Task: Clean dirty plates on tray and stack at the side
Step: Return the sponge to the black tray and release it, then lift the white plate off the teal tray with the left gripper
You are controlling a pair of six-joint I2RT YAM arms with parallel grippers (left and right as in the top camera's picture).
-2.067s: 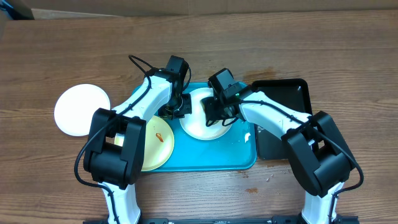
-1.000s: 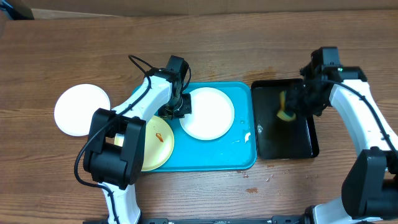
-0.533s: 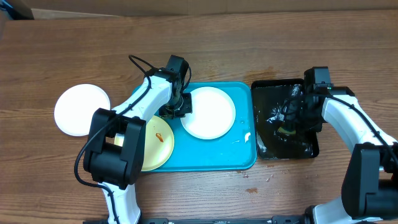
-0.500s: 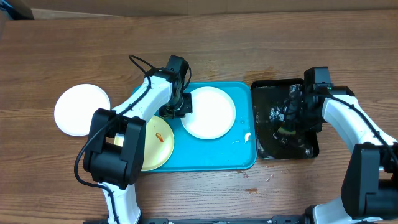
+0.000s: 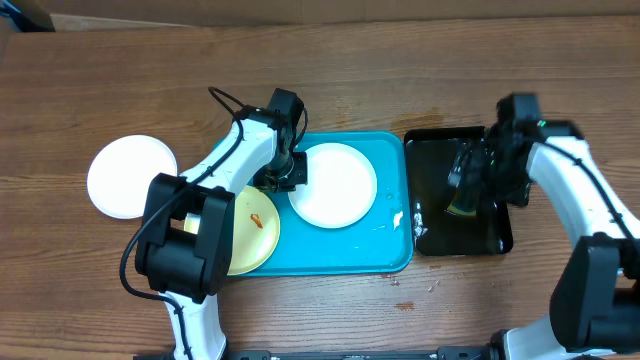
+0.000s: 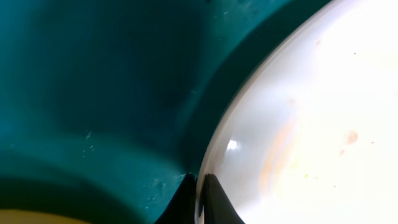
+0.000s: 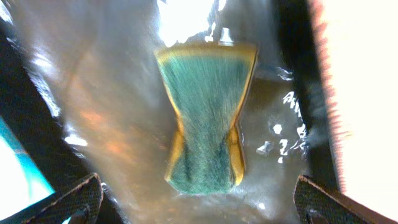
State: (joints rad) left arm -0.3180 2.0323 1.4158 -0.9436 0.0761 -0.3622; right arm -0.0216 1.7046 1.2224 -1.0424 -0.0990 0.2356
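Observation:
The blue tray [image 5: 390, 250] holds a white plate [image 5: 335, 185] and a pale yellow-green plate [image 5: 250, 240] with an orange smear, partly under my left arm. My left gripper [image 5: 289, 178] is shut on the white plate's left rim; in the left wrist view its tips [image 6: 199, 185] pinch that rim, with the plate [image 6: 311, 124] showing faint orange marks over the tray [image 6: 93, 81]. A second white plate [image 5: 130, 177] lies on the table to the left. My right gripper [image 5: 470, 183] hangs open over the black tray; its fingers [image 7: 78, 199] stand wide with nothing between them.
A green and yellow sponge [image 7: 205, 118] lies on the wet floor of the glossy black tray [image 5: 435, 160], just ahead of my right fingers, also seen in the overhead view as the sponge [image 5: 461, 208]. A small white scrap [image 5: 399, 219] sits on the blue tray's right side.
My right gripper has opened and let go of the sponge, which now lies in the black tray. The right arm has moved from over the blue tray to over the black tray. The left arm holds still.

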